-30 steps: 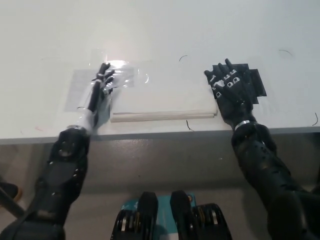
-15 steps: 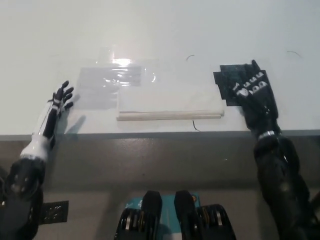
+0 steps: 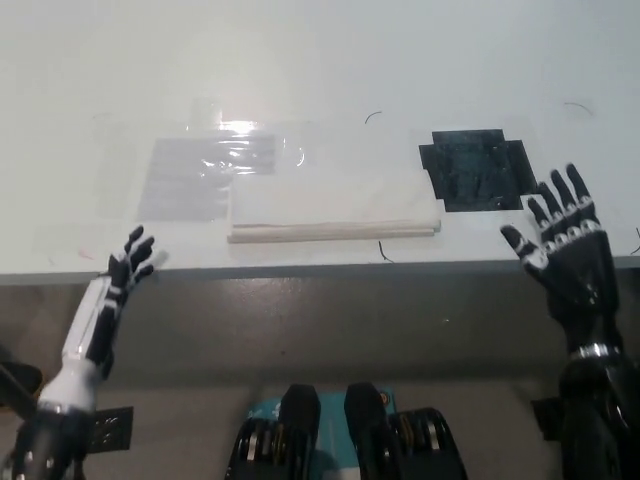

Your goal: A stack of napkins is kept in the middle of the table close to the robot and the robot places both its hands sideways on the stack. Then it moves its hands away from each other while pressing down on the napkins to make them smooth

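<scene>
While napkin stack point(image 3: 335, 205) lies between | left hand point(image 3: 112, 296), right hand point(image 3: 565, 262) fingers spread, empty

No words, numbers, labels or brand marks can be read anywhere, neither on the stack of napkins point(image 3: 335, 212), the black patch point(image 3: 474, 168), the clear plastic sheet point(image 3: 205, 170) nor the white table point(image 3: 320, 70).
</scene>
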